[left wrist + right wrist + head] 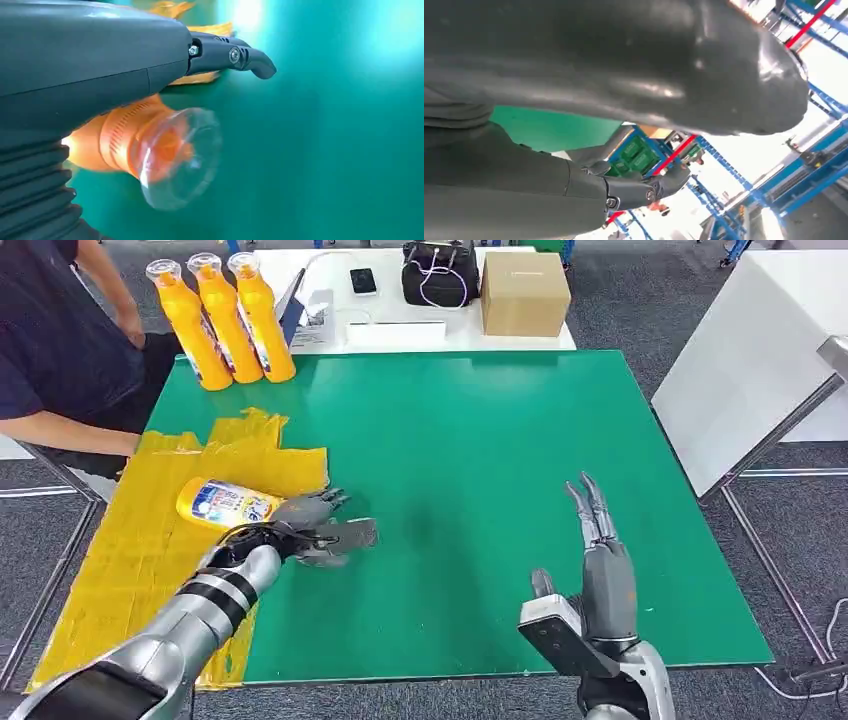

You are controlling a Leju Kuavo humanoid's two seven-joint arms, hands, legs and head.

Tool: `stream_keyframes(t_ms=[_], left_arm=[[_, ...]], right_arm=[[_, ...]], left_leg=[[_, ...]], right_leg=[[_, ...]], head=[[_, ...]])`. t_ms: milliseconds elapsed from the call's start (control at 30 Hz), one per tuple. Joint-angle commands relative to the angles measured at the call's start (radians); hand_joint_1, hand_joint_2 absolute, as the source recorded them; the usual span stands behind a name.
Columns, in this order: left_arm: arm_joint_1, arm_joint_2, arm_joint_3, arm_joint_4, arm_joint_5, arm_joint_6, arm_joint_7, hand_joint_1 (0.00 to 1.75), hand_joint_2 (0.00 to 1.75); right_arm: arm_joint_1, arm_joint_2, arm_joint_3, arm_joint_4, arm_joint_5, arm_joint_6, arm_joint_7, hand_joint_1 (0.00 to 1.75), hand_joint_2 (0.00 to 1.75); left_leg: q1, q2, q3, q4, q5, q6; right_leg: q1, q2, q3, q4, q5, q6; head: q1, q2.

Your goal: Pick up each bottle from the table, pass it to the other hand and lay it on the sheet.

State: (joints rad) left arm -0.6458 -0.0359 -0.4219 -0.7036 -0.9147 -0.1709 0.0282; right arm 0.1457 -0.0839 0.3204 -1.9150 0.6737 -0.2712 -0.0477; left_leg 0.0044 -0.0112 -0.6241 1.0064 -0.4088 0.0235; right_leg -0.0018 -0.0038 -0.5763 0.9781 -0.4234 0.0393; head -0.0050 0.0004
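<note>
The green bench [480, 490] carries a yellow sheet [150, 540] on its left side. From the head view, an orange bottle [225, 503] lies on its side on that sheet, its base pointing left, its neck end under the left hand [315, 528], whose fingers are open. The left wrist view adds the bottle's clear cap [182, 157] jutting out just beyond the palm, with one dark finger [235, 57] reaching out past it. The right hand [600, 560] holds nothing, fingers straight and apart, raised over the bench's near right. Three upright orange bottles [225, 320] stand at the far left corner, beside a person's arm [60, 425].
</note>
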Motion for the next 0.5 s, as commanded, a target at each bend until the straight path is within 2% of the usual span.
stream_keyframes(t_ms=[33, 100, 300, 333, 433, 500], left_arm=[[0.086, 0.023, 0.011, -0.304, 0.102, 0.016, 0.006, 0.0, 0.0], [0.133, 0.024, 0.032, -0.401, 0.116, 0.064, 0.0, 0.0, 0.0], [0.151, 0.024, 0.043, -0.434, 0.113, 0.086, 0.002, 0.0, 0.0], [0.185, 0.009, 0.081, -0.484, 0.129, 0.156, -0.044, 0.0, 0.0], [0.286, -0.018, 0.164, -0.664, 0.219, 0.225, -0.117, 0.0, 0.0], [0.377, -0.023, 0.234, -0.798, 0.375, 0.209, -0.193, 0.0, 0.0]], right_arm=[[0.033, -0.002, -0.079, -0.037, -0.005, 0.005, -0.01, 0.0, 0.0], [0.048, 0.003, -0.083, -0.071, 0.011, -0.001, -0.001, 0.0, 0.0], [0.052, 0.006, -0.084, -0.077, 0.027, -0.001, 0.01, 0.0, 0.0], [0.068, 0.016, -0.093, -0.089, 0.017, -0.02, -0.006, 0.0, 0.0], [0.104, 0.029, -0.106, -0.123, 0.01, -0.05, -0.033, 0.0, 0.0], [0.106, 0.05, -0.08, -0.119, 0.011, -0.067, -0.058, 0.0, 0.0]], left_leg=[[0.0, 0.001, 0.002, 0.0, -0.002, -0.001], [0.0, 0.001, 0.001, 0.0, -0.002, -0.001], [0.0, 0.001, 0.0, 0.0, -0.001, -0.001], [0.0, 0.002, 0.002, 0.0, -0.002, -0.001], [0.0, 0.002, 0.001, 0.0, -0.002, -0.001], [0.0, 0.002, -0.001, 0.0, -0.001, 0.0]], right_leg=[[0.0, 0.001, 0.002, 0.0, -0.001, 0.0], [0.0, 0.001, 0.002, 0.0, -0.001, 0.0], [0.0, 0.001, 0.0, -0.001, -0.001, 0.0], [0.0, 0.001, 0.002, 0.0, -0.001, 0.0], [0.0, 0.002, 0.001, 0.0, -0.001, 0.0], [0.0, 0.002, -0.001, 0.0, 0.0, 0.0]], head=[[0.0, 0.0], [0.0, 0.0], [0.0, 0.0], [0.0, 0.0], [0.0, 0.0], [0.0, 0.0]])
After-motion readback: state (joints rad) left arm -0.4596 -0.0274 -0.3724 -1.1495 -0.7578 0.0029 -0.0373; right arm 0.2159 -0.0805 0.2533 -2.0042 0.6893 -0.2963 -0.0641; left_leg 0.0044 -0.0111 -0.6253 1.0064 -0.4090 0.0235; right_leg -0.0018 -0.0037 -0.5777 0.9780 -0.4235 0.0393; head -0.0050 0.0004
